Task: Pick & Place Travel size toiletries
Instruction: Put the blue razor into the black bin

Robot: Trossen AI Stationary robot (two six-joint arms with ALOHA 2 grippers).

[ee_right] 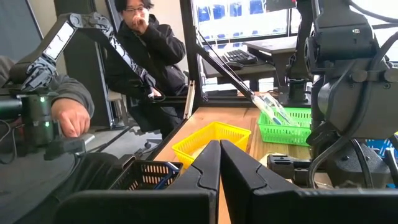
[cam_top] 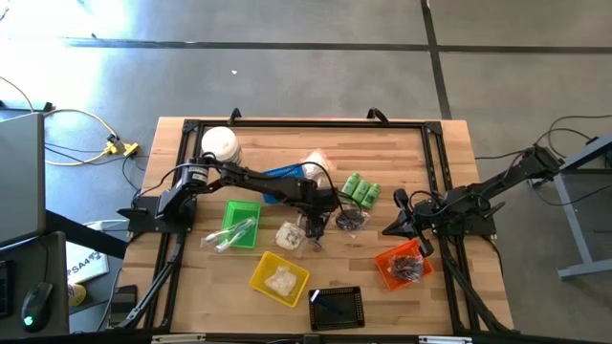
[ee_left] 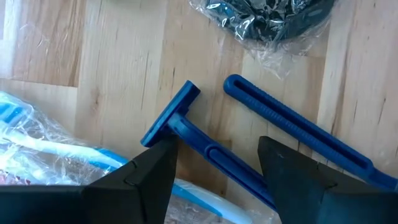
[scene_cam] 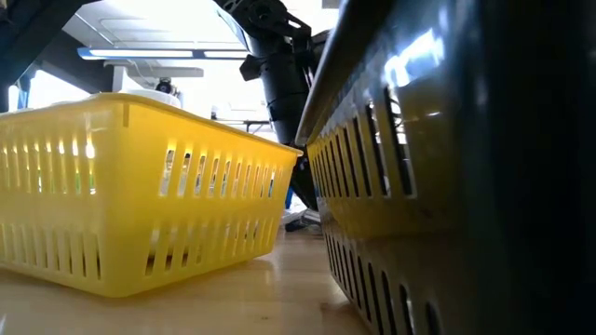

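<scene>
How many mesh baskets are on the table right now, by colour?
Green basket: 1
Yellow basket: 1
Orange basket: 1
Black basket: 1
Blue basket: 1
Total: 5 baskets

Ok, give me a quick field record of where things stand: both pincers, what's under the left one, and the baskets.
left pincer: open, low over the table centre, fingers either side of a blue razor
second blue razor: lying beside the first, on the wood
dark bagged item: just beyond the razors
right pincer: shut, empty, at the table's right side above the orange basket
green bottles: loose on the table
green basket: holds a clear sachet
yellow basket: holds a white packet
black basket: front edge
</scene>
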